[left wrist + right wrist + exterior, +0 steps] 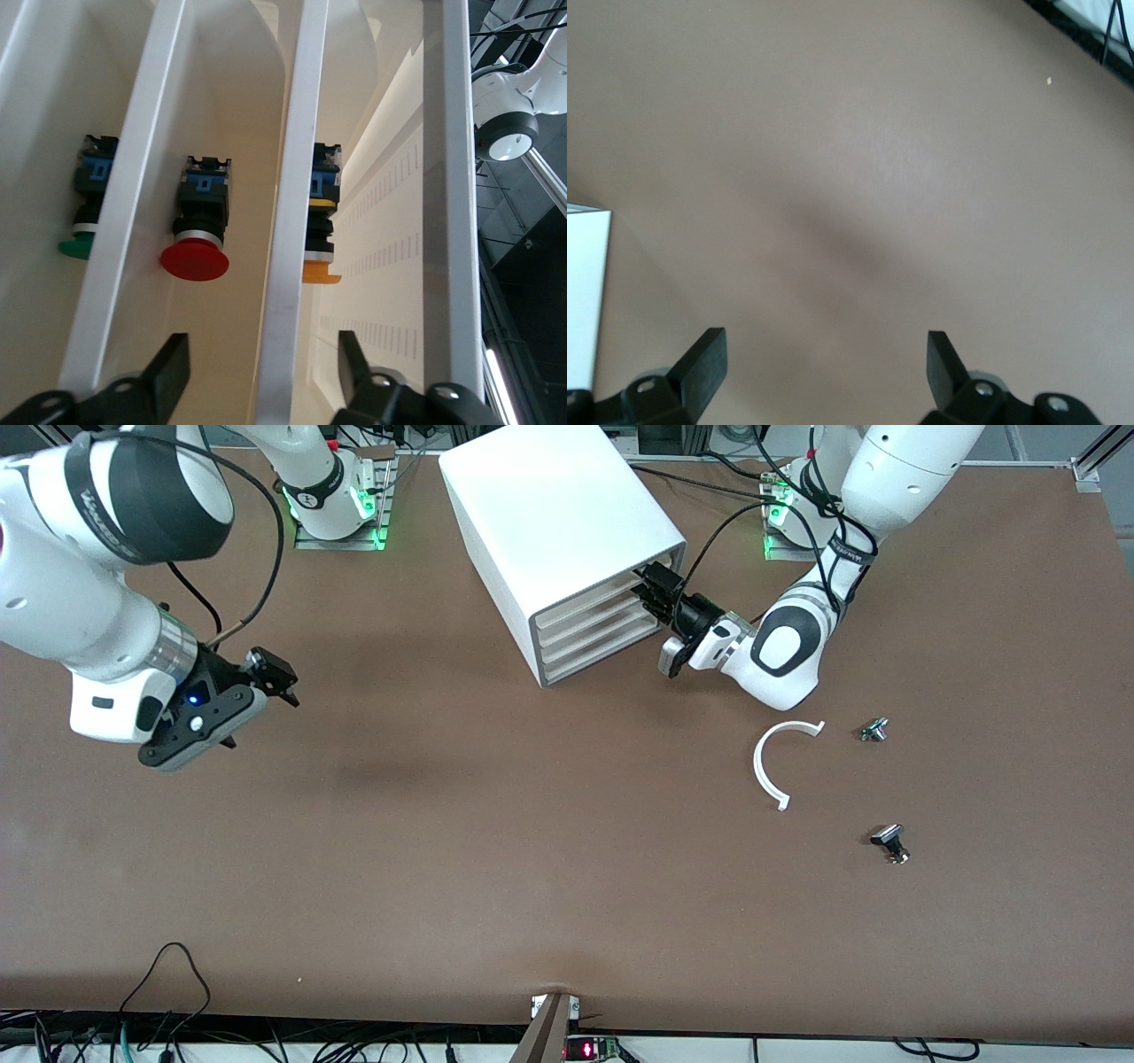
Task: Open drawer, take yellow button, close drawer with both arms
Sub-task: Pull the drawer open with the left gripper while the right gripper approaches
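cabinet [567,522]: white box at mid table, four stacked drawers, fronts facing the left arm's end
left gripper [654,593]: at the cabinet's drawer fronts, jaws wide, astride one white drawer [288,221] front edge, holding nothing
button [319,226]: orange cap, inside the cabinet, partly hidden by that drawer edge
neighbours: red-capped button [197,237] and green-capped button [84,212] in adjoining slots, green one half hidden by a rail
right gripper [266,682]: moving over bare table toward the right arm's end of the cabinet, jaws wide, empty
loose items: white curved piece [809,728], two small dark parts [874,730] [890,841], nearer the front camera than the cabinet
writing: arm band lettering, unreadable
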You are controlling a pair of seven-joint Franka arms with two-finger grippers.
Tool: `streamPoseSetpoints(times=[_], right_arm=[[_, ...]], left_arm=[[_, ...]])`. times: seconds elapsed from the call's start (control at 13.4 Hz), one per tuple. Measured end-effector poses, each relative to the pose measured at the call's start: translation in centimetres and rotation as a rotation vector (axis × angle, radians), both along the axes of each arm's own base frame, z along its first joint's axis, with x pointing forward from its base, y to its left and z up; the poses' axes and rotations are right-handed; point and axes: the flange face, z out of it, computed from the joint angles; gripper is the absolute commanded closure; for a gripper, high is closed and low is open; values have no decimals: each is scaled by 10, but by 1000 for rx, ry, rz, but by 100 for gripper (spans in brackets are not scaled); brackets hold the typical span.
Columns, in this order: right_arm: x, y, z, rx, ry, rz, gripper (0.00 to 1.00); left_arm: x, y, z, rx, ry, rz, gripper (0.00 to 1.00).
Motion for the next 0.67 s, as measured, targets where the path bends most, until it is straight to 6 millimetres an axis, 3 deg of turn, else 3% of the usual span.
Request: streamPoseSetpoints(times=[0.07, 0.3, 0.67], right_arm=[[5, 2, -10, -2, -7, 45, 0], [12, 23, -36, 0, -7, 193, 0], [-4, 115, -38, 25, -88, 331, 0]], left_arm=[[1, 1, -1, 2, -6, 4, 100], [-1, -2, -1, -5, -2, -2, 100], [4, 2, -1, -31, -17, 11, 100]])
